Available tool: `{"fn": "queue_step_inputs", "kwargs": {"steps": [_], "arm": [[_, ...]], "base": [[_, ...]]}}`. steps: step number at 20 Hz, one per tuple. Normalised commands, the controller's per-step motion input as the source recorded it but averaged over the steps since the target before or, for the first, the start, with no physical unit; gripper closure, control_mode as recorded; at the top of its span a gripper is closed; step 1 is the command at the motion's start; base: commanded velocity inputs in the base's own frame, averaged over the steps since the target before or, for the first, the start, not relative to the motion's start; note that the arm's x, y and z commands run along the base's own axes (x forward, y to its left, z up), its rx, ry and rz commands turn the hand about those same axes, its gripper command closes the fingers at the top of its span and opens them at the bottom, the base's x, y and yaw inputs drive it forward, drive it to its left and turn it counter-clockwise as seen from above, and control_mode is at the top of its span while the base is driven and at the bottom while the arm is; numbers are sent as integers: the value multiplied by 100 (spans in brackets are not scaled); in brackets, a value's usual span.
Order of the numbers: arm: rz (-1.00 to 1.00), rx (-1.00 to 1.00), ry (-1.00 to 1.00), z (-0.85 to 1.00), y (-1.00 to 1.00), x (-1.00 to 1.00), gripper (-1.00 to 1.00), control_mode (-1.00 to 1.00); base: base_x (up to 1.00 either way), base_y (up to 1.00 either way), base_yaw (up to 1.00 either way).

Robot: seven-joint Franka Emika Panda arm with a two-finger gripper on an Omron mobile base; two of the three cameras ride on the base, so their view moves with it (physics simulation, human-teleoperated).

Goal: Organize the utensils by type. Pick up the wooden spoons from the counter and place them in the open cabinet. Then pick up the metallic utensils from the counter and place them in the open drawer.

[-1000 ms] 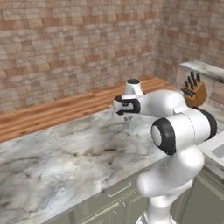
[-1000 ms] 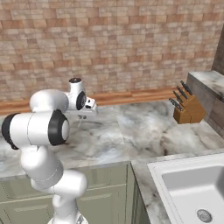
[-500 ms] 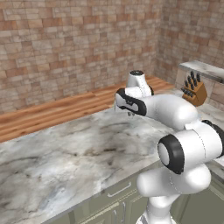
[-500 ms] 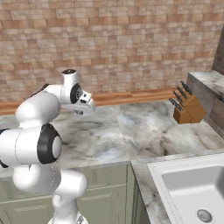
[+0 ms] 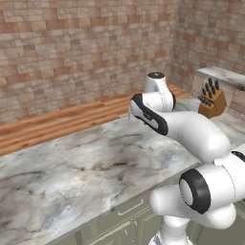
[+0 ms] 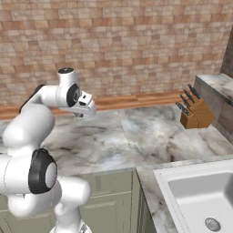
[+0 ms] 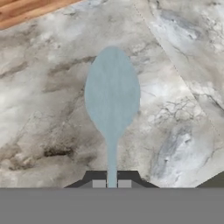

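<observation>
A thin grey metal spoon [image 7: 112, 94] is pinched by its handle between my fingertips, its oval bowl pointing away from the hand. My gripper [image 7: 111, 183] is shut on it and hangs above the marble counter [image 7: 175, 65]. In the right base view the gripper [image 6: 82, 113] hangs over the back part of the counter [image 6: 150, 132], close to the wooden strip. In the left base view the counter [image 5: 86, 162] stretches out to the left of the arm. The wooden spoons, the open cabinet and the open drawer are out of view.
A wooden knife block [image 6: 195, 111] stands at the counter's right end, also seen as the knife block [image 5: 212, 101]. A white sink [image 6: 200, 191] lies at the lower right. A wooden strip [image 5: 62, 119] runs below the brick wall. Sage-green base units [image 5: 124, 215] front the counter.
The hand has kept the spoon and risen and drawn back a little over the counter. The arm's elbow has swung down and round toward the base.
</observation>
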Motion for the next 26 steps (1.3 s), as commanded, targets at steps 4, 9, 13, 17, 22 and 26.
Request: {"fn": "queue_step_inputs", "kwargs": {"steps": [4,9,13,17,22,26], "arm": [[-2,0,-5,10,-6,-28,100,-100],[0,0,0,0,0,0,100,-100],[0,0,0,0,0,-4,100,-100],[0,0,0,0,0,0,100,100],[0,0,0,0,0,0,100,100],[0,0,0,0,0,0,100,100]], "base": [[0,0,0],[0,0,0],[0,0,0],[-22,0,-9],[-34,-1,-50],[-9,4,-95]]}}
